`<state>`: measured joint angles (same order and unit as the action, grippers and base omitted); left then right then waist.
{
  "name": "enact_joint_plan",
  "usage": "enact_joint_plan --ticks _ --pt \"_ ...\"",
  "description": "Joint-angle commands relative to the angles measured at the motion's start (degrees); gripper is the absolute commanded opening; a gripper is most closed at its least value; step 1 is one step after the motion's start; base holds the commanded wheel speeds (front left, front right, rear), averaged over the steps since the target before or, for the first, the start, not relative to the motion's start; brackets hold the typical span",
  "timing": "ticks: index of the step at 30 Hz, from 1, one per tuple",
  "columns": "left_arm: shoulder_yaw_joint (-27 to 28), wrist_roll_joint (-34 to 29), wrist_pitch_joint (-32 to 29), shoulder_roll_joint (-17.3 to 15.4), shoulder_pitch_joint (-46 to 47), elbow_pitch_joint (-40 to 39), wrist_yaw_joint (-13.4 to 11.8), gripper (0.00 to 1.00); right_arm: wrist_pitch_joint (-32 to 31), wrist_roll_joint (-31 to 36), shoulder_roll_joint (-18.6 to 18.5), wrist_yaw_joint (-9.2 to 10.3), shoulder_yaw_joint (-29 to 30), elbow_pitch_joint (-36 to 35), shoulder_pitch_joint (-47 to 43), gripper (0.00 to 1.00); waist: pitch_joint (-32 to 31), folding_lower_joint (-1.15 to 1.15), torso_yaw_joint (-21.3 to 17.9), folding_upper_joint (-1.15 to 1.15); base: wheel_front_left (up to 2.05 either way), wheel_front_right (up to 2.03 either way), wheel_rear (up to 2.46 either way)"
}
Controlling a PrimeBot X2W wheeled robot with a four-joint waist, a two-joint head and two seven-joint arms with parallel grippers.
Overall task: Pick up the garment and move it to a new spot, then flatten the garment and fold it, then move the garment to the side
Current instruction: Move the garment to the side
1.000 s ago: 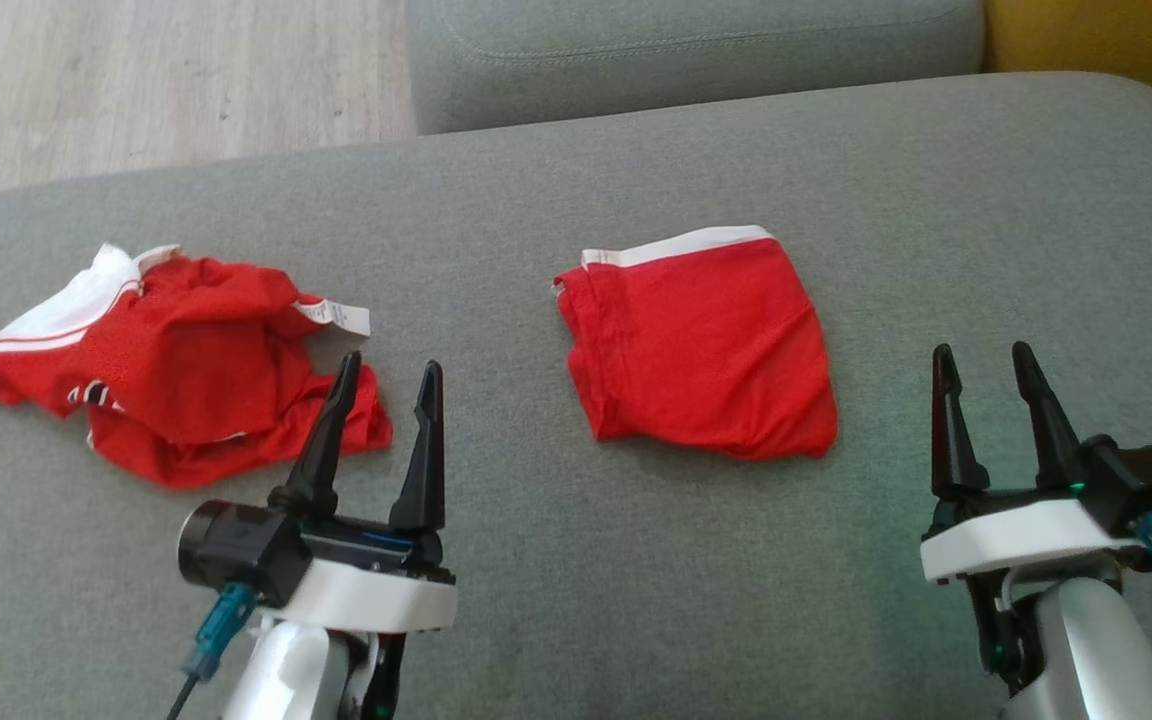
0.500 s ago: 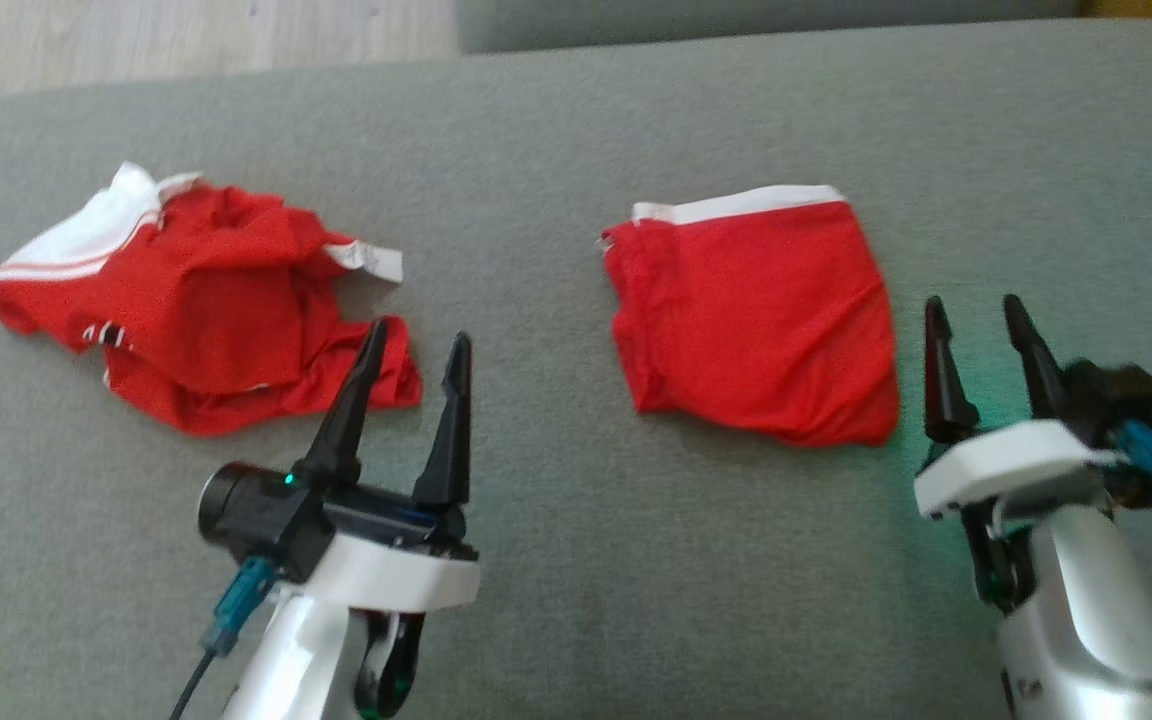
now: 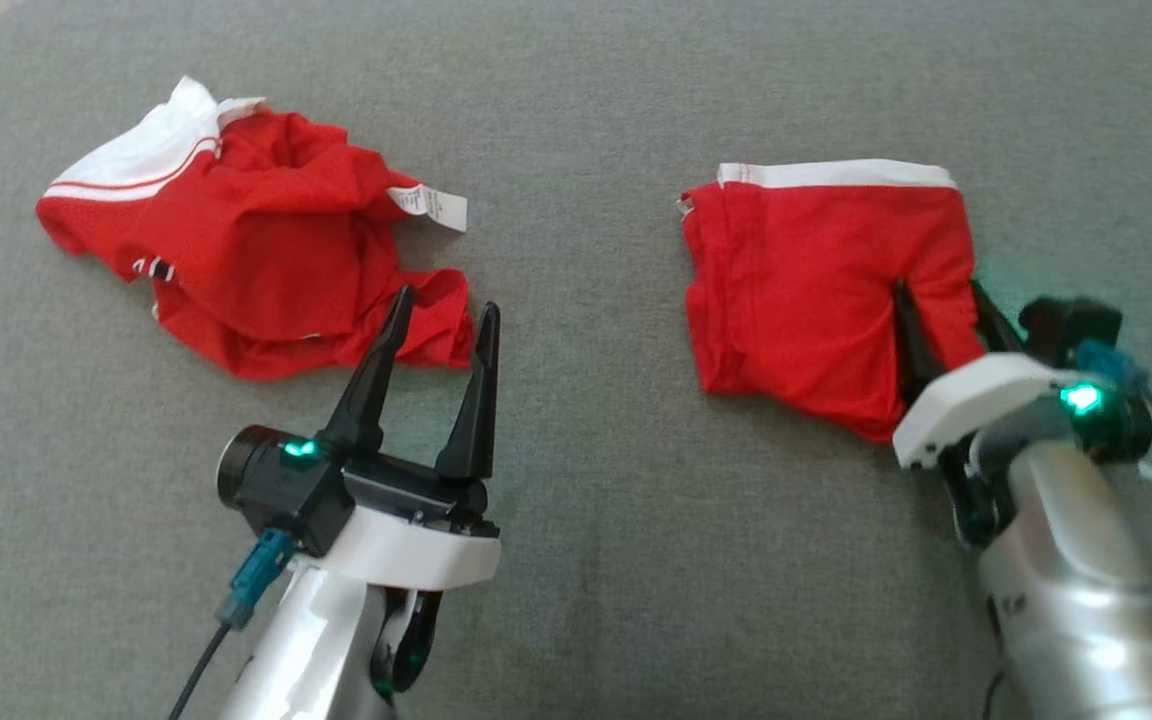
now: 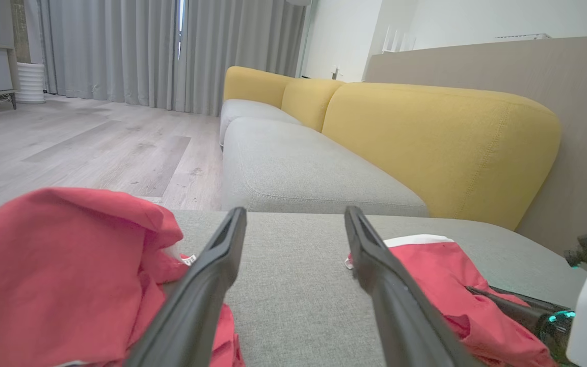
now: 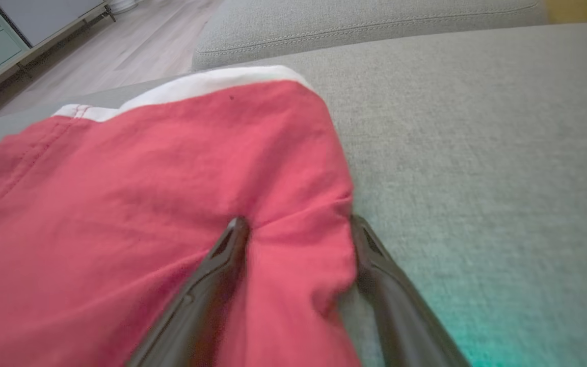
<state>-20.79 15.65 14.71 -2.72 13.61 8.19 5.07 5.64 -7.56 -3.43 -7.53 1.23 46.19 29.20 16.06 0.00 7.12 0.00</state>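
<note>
Surroundings: grey sofa cushion (image 3: 586,560) carries everything. Crumpled red garment (image 3: 256,260), with a white band and a white tag, lies just ahead and to the left of the left jaws. Its near hem sits right at the left fingertip (image 3: 402,296). I cannot tell if they touch. Left wrist view shows a second grey seat (image 4: 303,173), a yellow backrest (image 4: 441,142), a wooden floor (image 4: 95,153) and curtains (image 4: 120,51) far ahead of the left jaws.

Room: bare cushion lies between the two jaws and behind both. There is also bare cushion to the right of the right jaws. A wide strip of it separates the two garments. The cushion's far-left corner, with floor beyond it, lies far ahead and to the left of the left jaws.

Jaws: left jaws spread wide, nothing between them, bare cushion ahead of the gap. Right jaws also spread wide, not clamped. They straddle the right edge of the folded red garment (image 3: 796,290). One finger (image 5: 222,255) presses on the cloth, the other (image 5: 375,260) rests at its border on the cushion, and a ridge of cloth is bunched between them. The rest of the garment lies flat ahead and to the left of the right jaws, white waistband (image 5: 212,81) at the far edge.
</note>
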Motion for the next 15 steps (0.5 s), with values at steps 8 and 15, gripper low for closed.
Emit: enact_joint_plan --ticks 8,15 --pt "0.9 0.8 0.3 -0.2 2.4 -1.8 -0.5 1.0 1.4 -1.1 0.5 0.04 -4.4 5.4 3.0 0.0 0.1 0.0 -0.2 0.0 0.0 0.0 0.0" --pt "1.2 0.9 0.3 -0.2 2.4 -2.0 -0.5 1.0 6.5 3.3 -1.4 0.04 -8.8 4.3 5.4 0.0 -1.6 0.0 -2.7 0.0 0.0 0.0 0.0"
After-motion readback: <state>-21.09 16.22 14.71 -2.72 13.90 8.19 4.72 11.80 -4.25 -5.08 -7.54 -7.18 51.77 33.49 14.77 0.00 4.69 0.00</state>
